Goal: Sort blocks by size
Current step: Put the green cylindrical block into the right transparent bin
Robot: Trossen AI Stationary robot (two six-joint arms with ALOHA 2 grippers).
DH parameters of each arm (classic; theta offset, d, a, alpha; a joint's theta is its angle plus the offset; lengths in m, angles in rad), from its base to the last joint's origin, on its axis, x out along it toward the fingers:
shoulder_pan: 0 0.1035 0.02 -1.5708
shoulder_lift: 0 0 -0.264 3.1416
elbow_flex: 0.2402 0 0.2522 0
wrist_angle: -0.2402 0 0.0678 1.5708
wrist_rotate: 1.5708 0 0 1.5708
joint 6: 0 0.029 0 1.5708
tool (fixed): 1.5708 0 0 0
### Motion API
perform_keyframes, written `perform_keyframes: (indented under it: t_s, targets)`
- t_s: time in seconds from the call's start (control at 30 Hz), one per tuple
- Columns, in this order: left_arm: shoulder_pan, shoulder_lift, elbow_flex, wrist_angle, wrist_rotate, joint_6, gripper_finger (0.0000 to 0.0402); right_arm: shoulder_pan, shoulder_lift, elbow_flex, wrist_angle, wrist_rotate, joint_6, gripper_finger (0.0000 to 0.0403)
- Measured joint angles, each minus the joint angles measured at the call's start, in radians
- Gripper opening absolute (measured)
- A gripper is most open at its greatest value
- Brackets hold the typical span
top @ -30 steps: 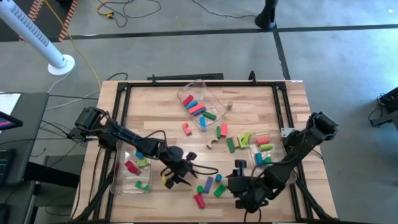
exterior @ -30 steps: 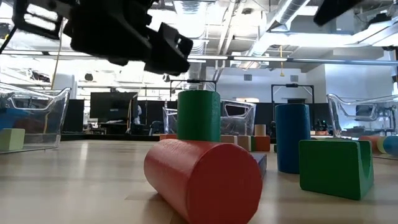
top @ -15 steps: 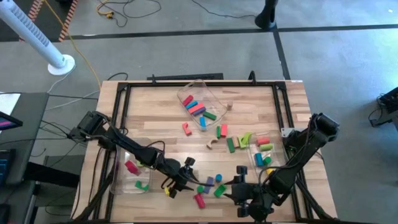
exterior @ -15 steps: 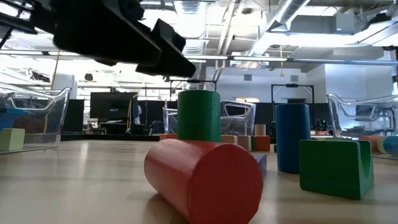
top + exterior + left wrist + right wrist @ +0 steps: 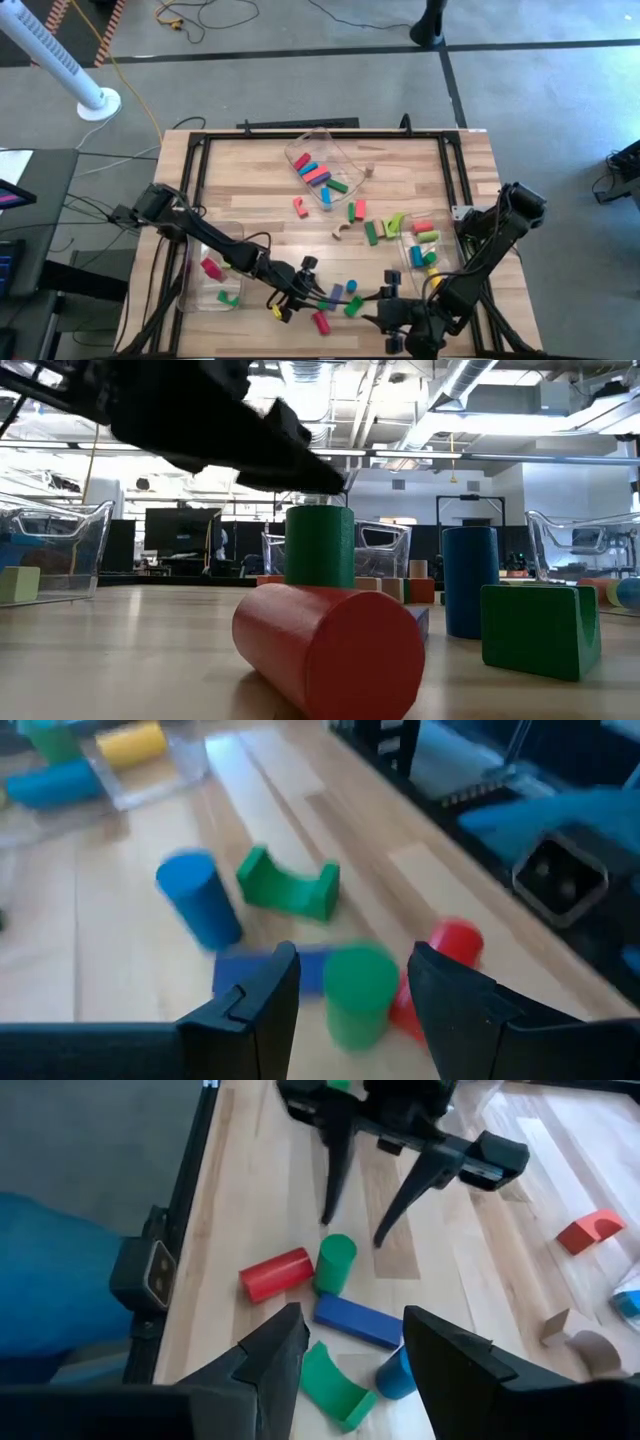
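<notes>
A green cylinder [image 5: 335, 1263] stands upright near the table's front edge, with a red cylinder [image 5: 275, 1273] lying beside it. A blue bar [image 5: 358, 1320], a blue cylinder [image 5: 400, 1373] and a green arch [image 5: 335, 1390] are close by. My left gripper [image 5: 353, 1230] is open and slants down just above and beside the green cylinder [image 5: 355, 990], touching nothing. It also shows in the high view [image 5: 305, 292]. My right gripper [image 5: 392, 315] is open and empty at the front edge, to the right of this cluster.
Clear bins holding blocks stand at the far centre [image 5: 322, 165], at the front left [image 5: 213, 275] and at the right [image 5: 425, 245]. Loose red, green and tan blocks [image 5: 358, 222] lie mid-table. A black frame rail [image 5: 190, 180] runs round the table.
My left gripper has gone toward the table's near edge and to the right, closing in on the green cylinder, with its fingers still open. My right gripper has drawn back toward the near edge. The blocks have kept still.
</notes>
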Motion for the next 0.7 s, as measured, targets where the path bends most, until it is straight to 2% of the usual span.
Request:
perform_keyframes:
  t_s: [0.13,0.43,0.7]
  targets:
    - [-0.002,0.027,0.018,0.012,-0.001,0.008,0.0188,-0.001,0.000,0.000,-0.007,0.001,0.000,0.0203]
    - [-0.001,0.035,0.036,-0.014,0.007,0.013,0.0244,-0.001,0.001,-0.001,-0.017,0.000,0.000,0.0203]
    - [-0.001,0.035,0.036,-0.021,0.008,0.012,0.0243,-0.004,0.001,-0.001,-0.018,0.000,0.000,0.0203]
